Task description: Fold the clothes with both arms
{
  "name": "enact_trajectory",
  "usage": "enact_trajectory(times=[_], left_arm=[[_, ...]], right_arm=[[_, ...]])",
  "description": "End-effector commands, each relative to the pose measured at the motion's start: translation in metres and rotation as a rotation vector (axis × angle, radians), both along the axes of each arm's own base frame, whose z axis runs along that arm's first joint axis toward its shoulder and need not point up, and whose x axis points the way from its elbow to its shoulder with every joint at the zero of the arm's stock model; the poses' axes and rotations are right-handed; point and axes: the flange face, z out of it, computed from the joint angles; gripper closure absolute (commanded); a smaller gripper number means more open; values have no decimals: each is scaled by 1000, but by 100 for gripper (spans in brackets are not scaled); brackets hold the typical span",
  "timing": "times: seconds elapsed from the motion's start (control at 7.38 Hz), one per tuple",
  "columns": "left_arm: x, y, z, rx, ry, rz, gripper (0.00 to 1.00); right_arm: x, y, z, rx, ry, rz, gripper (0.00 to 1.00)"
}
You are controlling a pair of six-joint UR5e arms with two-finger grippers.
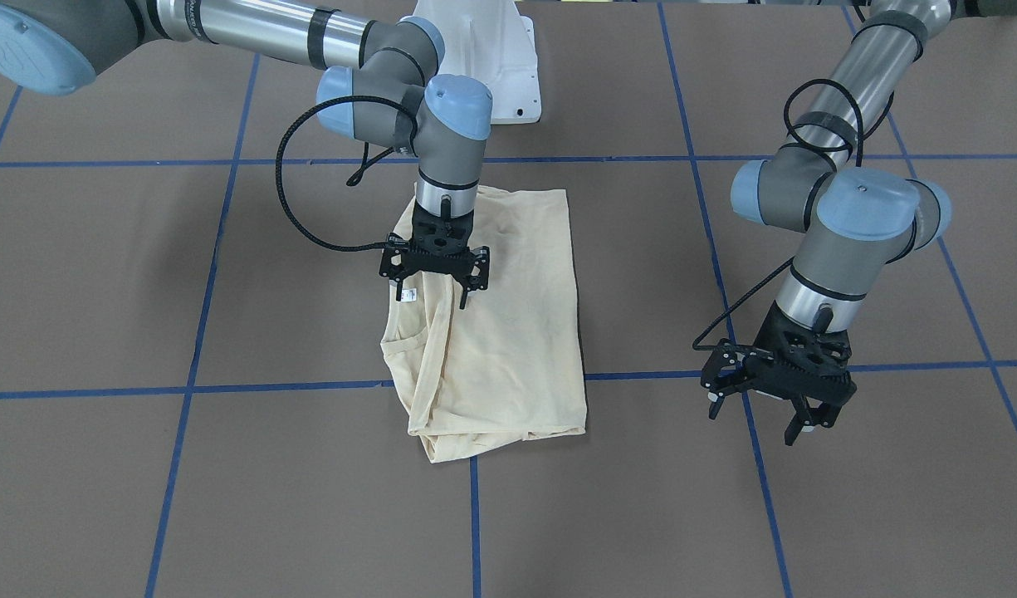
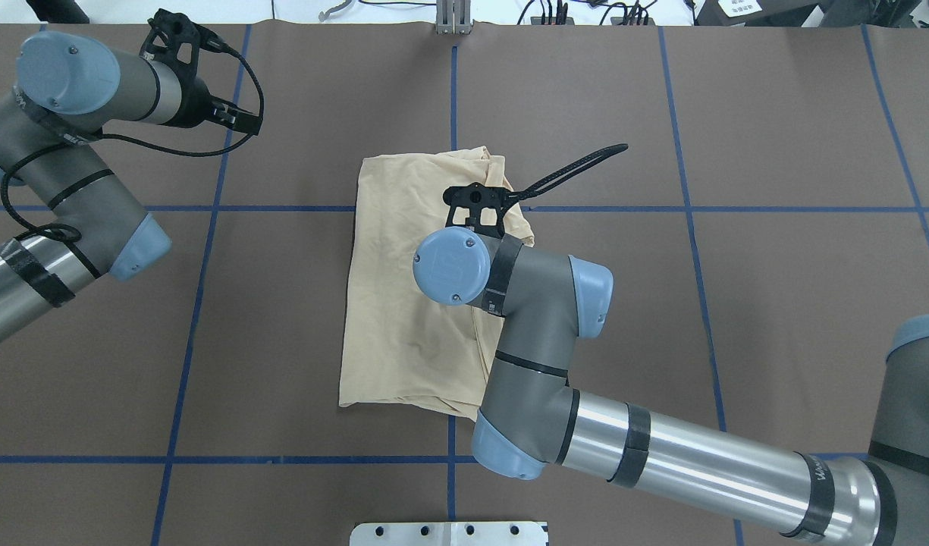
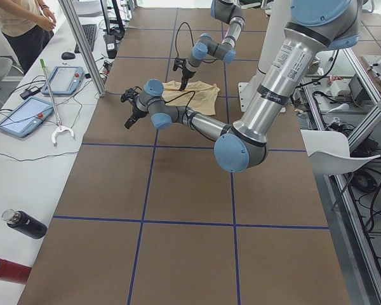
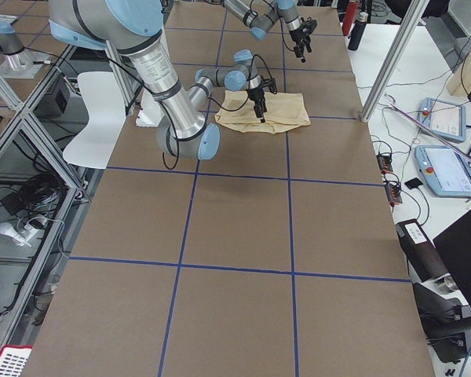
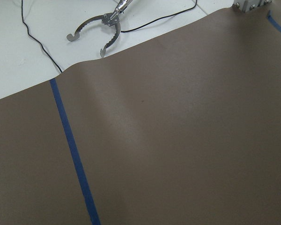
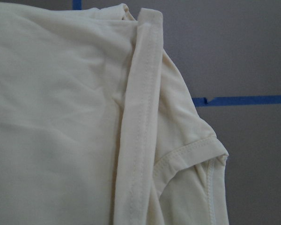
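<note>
The clothes are one pale cream-yellow shirt (image 1: 508, 332), folded into a rough rectangle on the brown table (image 1: 143, 274) near its middle. It also shows in the overhead view (image 2: 403, 288). My right gripper (image 1: 432, 291) hangs just over the shirt's collar side, next to the small white neck label (image 1: 407, 292). It is open and holds nothing. The right wrist view shows the shirt (image 6: 61, 117) with a stitched hem band (image 6: 138, 117) folded over it and no fingers in sight. My left gripper (image 1: 757, 419) is open above bare table, well away from the shirt.
The white pedestal base (image 1: 491, 66) stands behind the shirt. Blue tape lines (image 1: 292, 386) cross the table. A metal grabber tool (image 5: 100, 28) lies on the white side bench (image 5: 18, 56). Tablets (image 3: 25, 114), bottles (image 3: 25, 223) and a person (image 3: 19, 25) are along that bench.
</note>
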Motion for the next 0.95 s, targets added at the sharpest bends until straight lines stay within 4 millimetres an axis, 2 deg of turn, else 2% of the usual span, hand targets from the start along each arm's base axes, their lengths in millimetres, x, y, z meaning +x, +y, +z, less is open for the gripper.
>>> enact_trajectory(times=[0.0, 0.27, 0.41, 0.54, 0.68, 0.81], left_arm=[[-1, 2, 0, 1, 1, 0, 0], [-1, 2, 0, 1, 1, 0, 0], [-1, 2, 0, 1, 1, 0, 0], [0, 2, 0, 1, 1, 2, 0], [0, 2, 0, 1, 1, 2, 0], [0, 2, 0, 1, 1, 2, 0]], right_arm=[[-19, -7, -3, -9, 36, -10, 6], [-15, -5, -4, -9, 76, -36, 60], [-12, -5, -4, -7, 95, -48, 72], [-10, -4, -3, -3, 113, -65, 77], [-7, -3, 0, -6, 128, -70, 96], [3, 1, 2, -2, 135, -78, 100]])
